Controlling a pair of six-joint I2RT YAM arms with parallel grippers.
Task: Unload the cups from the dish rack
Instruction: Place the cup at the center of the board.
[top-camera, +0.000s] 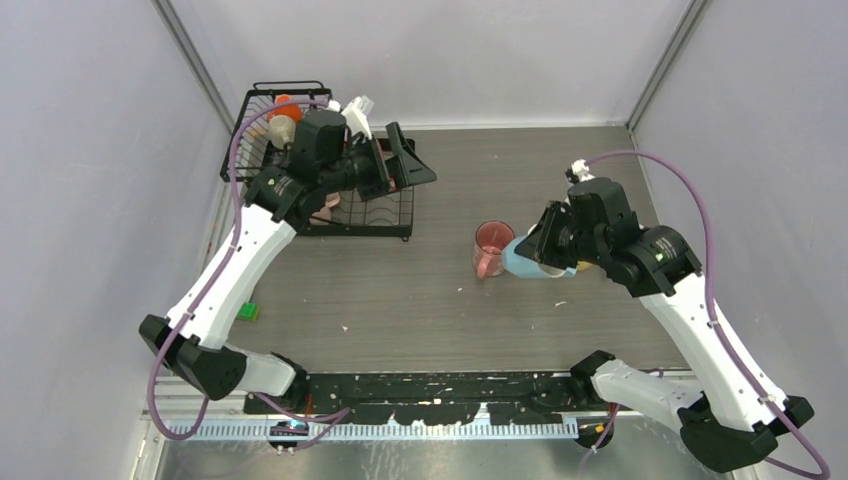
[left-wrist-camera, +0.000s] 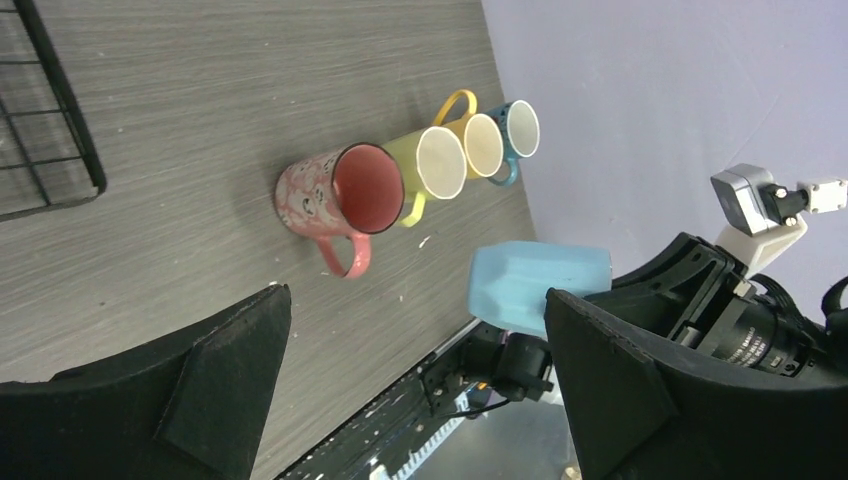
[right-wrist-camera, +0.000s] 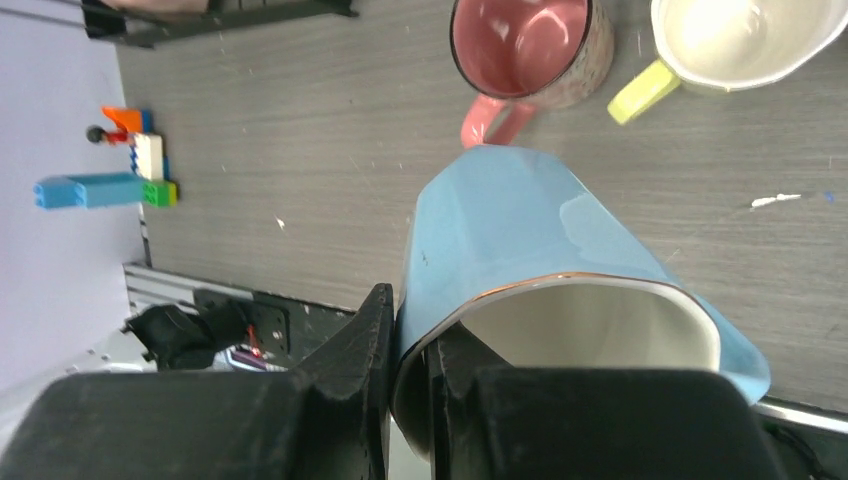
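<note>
The black wire dish rack (top-camera: 262, 95) stands at the far left of the table, with an orange cup (top-camera: 288, 104) and a beige cup (top-camera: 280, 128) in its basket. My left gripper (top-camera: 412, 160) hangs open and empty beside the rack's right edge. My right gripper (right-wrist-camera: 410, 340) is shut on the rim of a light blue cup (right-wrist-camera: 520, 230), one finger inside and one outside, holding it tilted high above the table. On the table stand a pink cup (left-wrist-camera: 335, 195), a pale yellow cup (left-wrist-camera: 425, 165), a darker yellow cup (left-wrist-camera: 478, 140) and a teal cup (left-wrist-camera: 520, 130) in a row.
Grey walls close in the table on three sides. A small green block (top-camera: 247, 312) lies near the left edge, and toy bricks (right-wrist-camera: 110, 185) lie against the left wall. The black base rail (top-camera: 430, 385) runs along the near edge.
</note>
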